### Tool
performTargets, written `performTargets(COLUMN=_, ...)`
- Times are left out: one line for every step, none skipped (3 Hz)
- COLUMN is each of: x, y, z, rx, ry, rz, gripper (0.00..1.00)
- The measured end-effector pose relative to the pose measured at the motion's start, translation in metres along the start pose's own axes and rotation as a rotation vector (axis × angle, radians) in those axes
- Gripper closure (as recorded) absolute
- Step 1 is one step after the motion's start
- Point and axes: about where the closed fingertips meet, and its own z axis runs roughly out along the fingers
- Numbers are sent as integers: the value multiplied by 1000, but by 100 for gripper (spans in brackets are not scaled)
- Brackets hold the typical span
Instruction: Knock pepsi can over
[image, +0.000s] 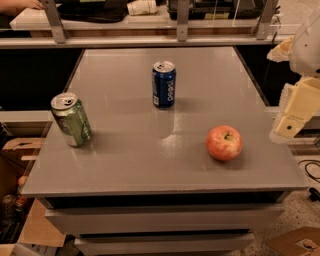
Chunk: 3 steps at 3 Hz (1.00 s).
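Note:
The pepsi can (163, 84), dark blue with white lettering and a silver top, stands upright near the middle back of the grey table (125, 165). My gripper (295, 112), cream-coloured, hangs at the right edge of the view, beyond the table's right side. It is well to the right of the can and apart from it.
A green and silver can (71, 120) stands upright near the table's left edge. A red apple (224, 143) lies front right, nearer the camera than the pepsi can. A shelf with metal posts (180, 30) runs behind the table. Cardboard lies on the floor.

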Motion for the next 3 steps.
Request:
performTargets(x=-20, y=-19, z=14, rx=-40, ry=-104, rz=-42, gripper=0)
performTargets(x=-41, y=-39, z=31, rx=-74, ry=-207, rz=-75, gripper=0)
performTargets(x=-56, y=-57, z=49, rx=-84, ry=-303, rz=-61, gripper=0)
